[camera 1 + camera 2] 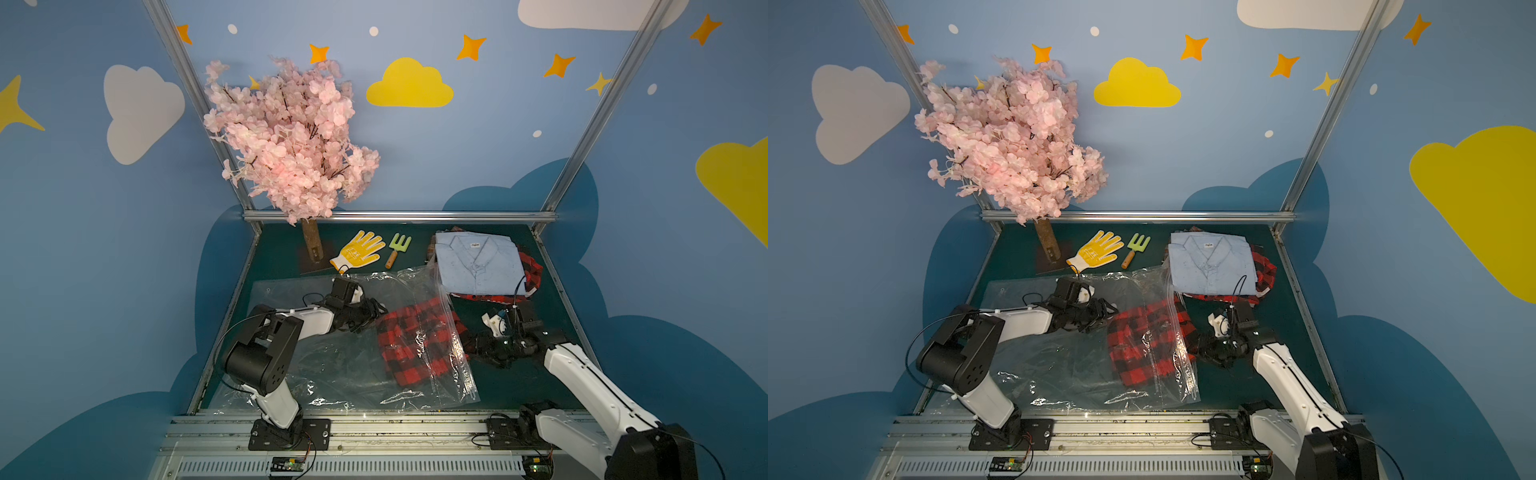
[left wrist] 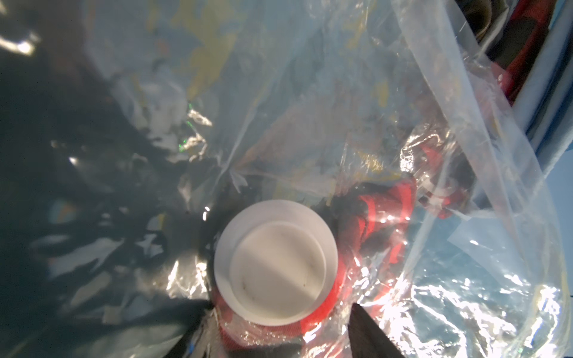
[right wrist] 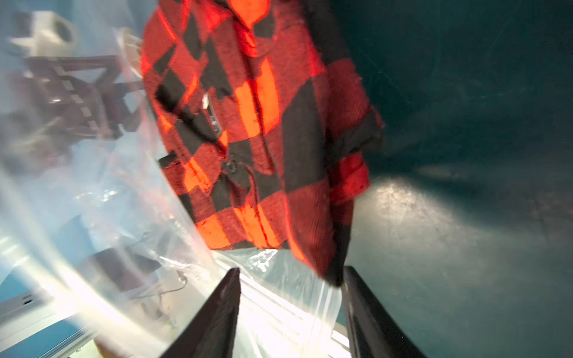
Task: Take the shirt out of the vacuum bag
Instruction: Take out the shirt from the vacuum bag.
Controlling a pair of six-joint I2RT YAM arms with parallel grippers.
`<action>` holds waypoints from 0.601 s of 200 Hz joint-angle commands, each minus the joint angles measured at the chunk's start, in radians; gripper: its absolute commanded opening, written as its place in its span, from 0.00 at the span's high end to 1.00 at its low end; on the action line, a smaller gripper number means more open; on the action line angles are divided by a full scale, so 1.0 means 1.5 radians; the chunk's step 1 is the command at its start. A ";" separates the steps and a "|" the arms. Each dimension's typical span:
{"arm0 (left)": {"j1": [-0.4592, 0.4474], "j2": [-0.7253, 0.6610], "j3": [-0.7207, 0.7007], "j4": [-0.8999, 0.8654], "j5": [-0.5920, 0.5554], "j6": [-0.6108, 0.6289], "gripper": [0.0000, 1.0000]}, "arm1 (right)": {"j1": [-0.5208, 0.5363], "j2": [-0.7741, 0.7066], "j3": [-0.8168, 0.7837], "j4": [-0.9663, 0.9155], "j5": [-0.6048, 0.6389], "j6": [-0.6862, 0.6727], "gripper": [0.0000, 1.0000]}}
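Note:
The vacuum bag [image 1: 332, 365] [image 1: 1059, 365] lies crinkled across the green table. A red-and-black plaid shirt [image 1: 415, 340] [image 1: 1142, 340] [image 3: 263, 139] lies partly in it, its right part sticking out past the bag's zip-seal strip [image 1: 461, 357]. My left gripper [image 1: 374, 313] [image 2: 282, 307] rests on the bag at the shirt's left edge. Its fingers stand apart on either side of the white valve disc [image 2: 276, 263]; whether they clamp it does not show. My right gripper [image 1: 478, 347] [image 3: 291, 269] is open at the shirt's right end. A shirt corner touches one finger, and loose bag plastic lies between the fingers.
A folded light blue shirt [image 1: 478, 264] tops a pile at the back right, close behind the right arm. A yellow glove [image 1: 357, 251] and a green hand rake [image 1: 397, 247] lie at the back. A pink blossom tree [image 1: 291, 137] stands back left. A metal rail [image 1: 374, 419] runs along the front.

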 commanded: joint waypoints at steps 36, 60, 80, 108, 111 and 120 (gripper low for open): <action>-0.005 0.083 -0.054 -0.130 -0.087 0.010 0.32 | -0.003 -0.114 -0.063 0.023 -0.034 0.070 0.39; -0.004 0.090 -0.051 -0.130 -0.087 0.010 0.32 | -0.002 -0.100 -0.111 0.082 -0.072 0.114 0.39; -0.005 0.092 -0.052 -0.127 -0.085 0.008 0.32 | 0.005 -0.078 -0.145 0.147 -0.096 0.149 0.39; -0.004 0.093 -0.049 -0.130 -0.085 0.010 0.32 | 0.020 -0.036 -0.172 0.203 -0.098 0.168 0.38; -0.004 0.093 -0.050 -0.130 -0.085 0.010 0.32 | 0.021 -0.033 -0.173 0.207 -0.097 0.169 0.38; -0.004 0.094 -0.051 -0.129 -0.085 0.010 0.32 | 0.024 -0.020 -0.180 0.222 -0.094 0.171 0.38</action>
